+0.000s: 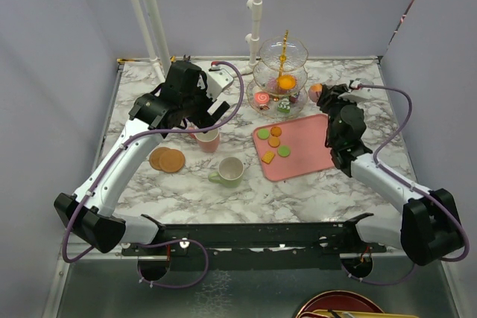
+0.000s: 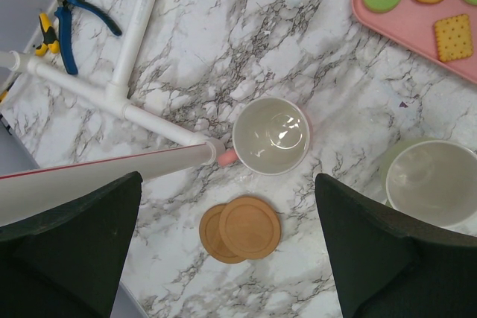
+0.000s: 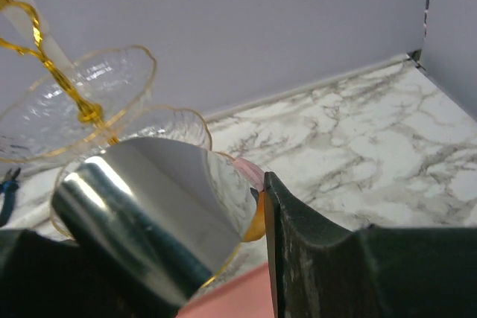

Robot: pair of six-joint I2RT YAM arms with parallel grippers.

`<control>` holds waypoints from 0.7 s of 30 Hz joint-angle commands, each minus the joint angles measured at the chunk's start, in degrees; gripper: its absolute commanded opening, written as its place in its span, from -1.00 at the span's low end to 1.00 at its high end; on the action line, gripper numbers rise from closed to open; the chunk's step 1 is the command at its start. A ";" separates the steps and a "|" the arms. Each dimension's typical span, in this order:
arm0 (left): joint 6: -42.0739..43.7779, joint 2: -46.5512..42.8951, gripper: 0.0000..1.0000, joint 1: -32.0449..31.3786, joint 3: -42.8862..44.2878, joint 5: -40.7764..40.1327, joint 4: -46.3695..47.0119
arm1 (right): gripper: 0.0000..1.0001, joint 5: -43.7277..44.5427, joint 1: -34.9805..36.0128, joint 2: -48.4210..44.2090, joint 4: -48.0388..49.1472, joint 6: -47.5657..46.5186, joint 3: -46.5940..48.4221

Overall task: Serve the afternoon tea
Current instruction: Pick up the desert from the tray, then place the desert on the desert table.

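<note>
The clear glass three-tier stand with its gold stem rises at the back centre, small cakes on its lowest tier. My right gripper hovers just right of it, shut on a shiny silver cylinder; the stand's glass tiers lie close behind the fingers. Several macarons and a biscuit rest on the pink tray. My left gripper hangs open above the pink mug and two overlapping brown coasters, holding nothing. The pale-green mug stands to the right.
White pipe posts stand at the back left, one pipe lying across the marble near blue-handled pliers. Grey walls enclose the table on three sides. A black rail runs along the near edge.
</note>
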 commanded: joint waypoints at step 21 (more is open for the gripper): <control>0.86 -0.33 0.98 0.34 2.59 1.29 -1.47 | -0.80 -7.94 -0.42 19.38 4.31 -6.23 24.67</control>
